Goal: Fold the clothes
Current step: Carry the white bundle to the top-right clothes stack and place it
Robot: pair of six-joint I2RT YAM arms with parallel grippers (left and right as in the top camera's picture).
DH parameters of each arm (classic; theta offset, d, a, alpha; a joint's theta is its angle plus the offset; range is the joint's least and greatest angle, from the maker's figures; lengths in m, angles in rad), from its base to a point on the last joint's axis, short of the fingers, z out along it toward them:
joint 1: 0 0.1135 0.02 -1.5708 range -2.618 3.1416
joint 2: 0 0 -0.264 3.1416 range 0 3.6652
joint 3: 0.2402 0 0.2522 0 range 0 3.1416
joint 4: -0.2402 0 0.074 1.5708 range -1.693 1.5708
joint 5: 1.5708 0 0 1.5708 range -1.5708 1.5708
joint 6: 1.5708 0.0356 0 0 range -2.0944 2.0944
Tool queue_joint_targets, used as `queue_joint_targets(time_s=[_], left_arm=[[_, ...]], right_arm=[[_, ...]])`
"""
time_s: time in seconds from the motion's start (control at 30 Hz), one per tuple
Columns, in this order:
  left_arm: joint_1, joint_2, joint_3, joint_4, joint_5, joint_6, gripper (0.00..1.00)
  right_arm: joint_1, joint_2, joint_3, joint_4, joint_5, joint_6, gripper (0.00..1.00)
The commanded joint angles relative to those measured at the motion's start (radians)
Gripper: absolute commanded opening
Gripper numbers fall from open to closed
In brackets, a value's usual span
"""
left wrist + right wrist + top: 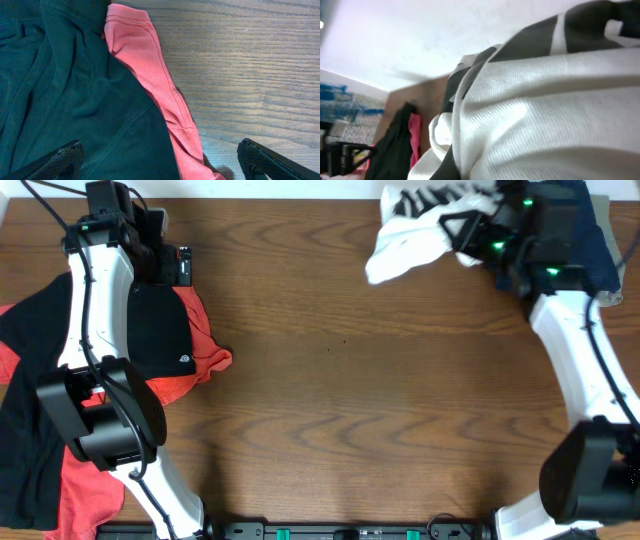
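Note:
A black garment [150, 330] lies over a red garment [200, 365] at the table's left; both show in the left wrist view, black [75, 100] and red [150, 75]. My left gripper [165, 268] is open above their far edge, its jaws [160, 162] spread over the black and red cloth. My right gripper [470, 230] at the back right is shut on a white garment with black stripes [415, 230], held off the table. That cloth [545, 110] covers the right part of the right wrist view and hides the fingers.
A dark blue garment [600, 240] lies at the back right corner behind the right arm. The brown wooden table [360, 380] spans the middle. More black and red cloth [40, 450] hangs over the left front edge.

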Motion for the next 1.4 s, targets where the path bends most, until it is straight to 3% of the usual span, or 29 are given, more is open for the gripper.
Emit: queue_joint_targets(time_s=[0.0,0.4,0.6,0.77,0.97,1.13,1.3,1.37], left_arm=[[0.002,-0.003,-0.001,-0.002,-0.002,-0.010,0.99],[0.002,-0.003,-0.001,-0.002,-0.002,-0.010,0.99],[0.002,-0.003,-0.001,0.002,-0.001,-0.036,0.99],[0.001,-0.003,-0.001,0.003,-0.001,-0.036,0.99],[0.001,-0.003,-0.001,0.003,-0.001,-0.036,0.99],[0.001,-0.003,-0.001,0.006,-0.001,-0.036,0.99],[0.001,-0.003,-0.001,0.010,-0.001,-0.036,0.99],[0.001,-0.003,-0.001,0.009,-0.001,-0.036,0.99]], right_arm=[[-0.056,-0.034,0.009,0.024,-0.033,-0.080,0.01],[-0.268,-0.030,0.009,0.217,0.076,-0.174,0.01],[-0.351,0.040,0.016,0.426,0.007,-0.102,0.01],[-0.408,0.175,0.107,0.490,-0.101,-0.048,0.01],[-0.454,0.407,0.303,0.454,-0.278,-0.042,0.01],[-0.484,0.514,0.347,0.394,-0.356,-0.056,0.01],[-0.498,0.542,0.347,0.167,-0.309,-0.204,0.03],[-0.505,0.540,0.347,0.068,-0.257,-0.277,0.29]])
